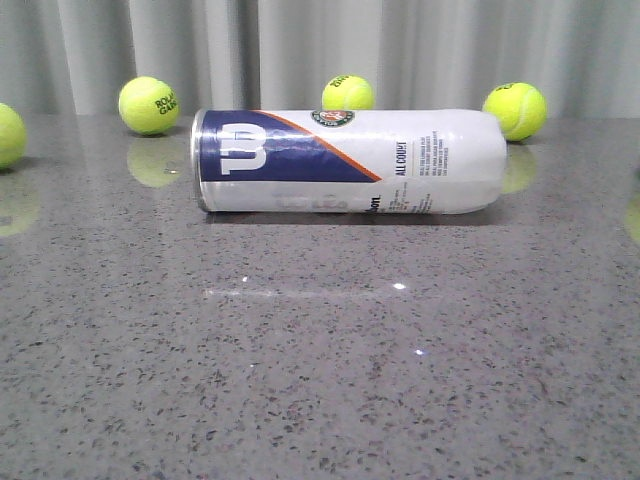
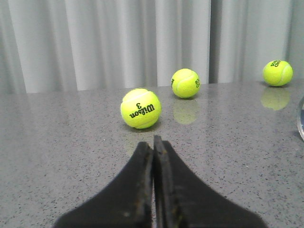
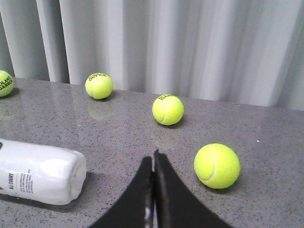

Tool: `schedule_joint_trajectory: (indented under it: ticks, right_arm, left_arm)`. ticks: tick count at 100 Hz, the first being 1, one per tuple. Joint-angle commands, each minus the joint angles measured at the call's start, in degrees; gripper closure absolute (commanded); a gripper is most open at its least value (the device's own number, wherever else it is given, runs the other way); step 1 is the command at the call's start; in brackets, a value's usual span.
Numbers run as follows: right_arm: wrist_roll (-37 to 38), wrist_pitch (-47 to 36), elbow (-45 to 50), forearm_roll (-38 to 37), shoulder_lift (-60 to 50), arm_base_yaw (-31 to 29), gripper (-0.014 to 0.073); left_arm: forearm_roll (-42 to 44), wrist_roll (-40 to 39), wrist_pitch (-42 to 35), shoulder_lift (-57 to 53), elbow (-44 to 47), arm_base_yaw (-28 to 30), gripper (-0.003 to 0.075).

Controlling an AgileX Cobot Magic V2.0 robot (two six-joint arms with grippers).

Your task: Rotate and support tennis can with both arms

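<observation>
The tennis can (image 1: 350,160) lies on its side across the middle of the grey table, silver rim to the left, white rounded base to the right, navy "W" panel facing the front view. Neither arm shows in the front view. My left gripper (image 2: 153,141) is shut and empty, low over the table; only a sliver of the can's rim (image 2: 301,118) shows at that view's edge. My right gripper (image 3: 154,156) is shut and empty, apart from the can's base end (image 3: 42,175), which lies off to one side of it.
Yellow-green tennis balls lie around: behind the can (image 1: 149,105), (image 1: 347,93), (image 1: 515,110), and at the left edge (image 1: 8,135). One ball (image 2: 140,108) sits just ahead of the left gripper; one (image 3: 217,166) sits close beside the right gripper. A grey curtain backs the table.
</observation>
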Motion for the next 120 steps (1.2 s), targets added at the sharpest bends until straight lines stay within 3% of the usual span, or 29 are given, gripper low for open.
schedule_joint_trajectory:
  ticks: [1, 72, 100, 120]
  right_arm:
    - [0.12, -3.99, -1.46, 0.61, 0.06, -0.36, 0.0662]
    - [0.12, -3.99, -1.46, 0.61, 0.06, -0.36, 0.0662]
    - [0.12, -3.99, -1.46, 0.61, 0.06, -0.36, 0.0662]
    - [0.12, -3.99, -1.46, 0.61, 0.06, -0.36, 0.0662]
  left_arm:
    - [-0.09, -0.56, -4.67, -2.22, 2.75, 0.24, 0.0741]
    - [-1.0, -0.75, -6.71, -2.22, 1.34, 0.24, 0.0741]
    - [-2.25, -0.84, 0.8, 2.54, -15.07, 0.24, 0.0741]
    - [-4.42, -0.86, 17.34, 15.21, -31.57, 0.24, 0.0741]
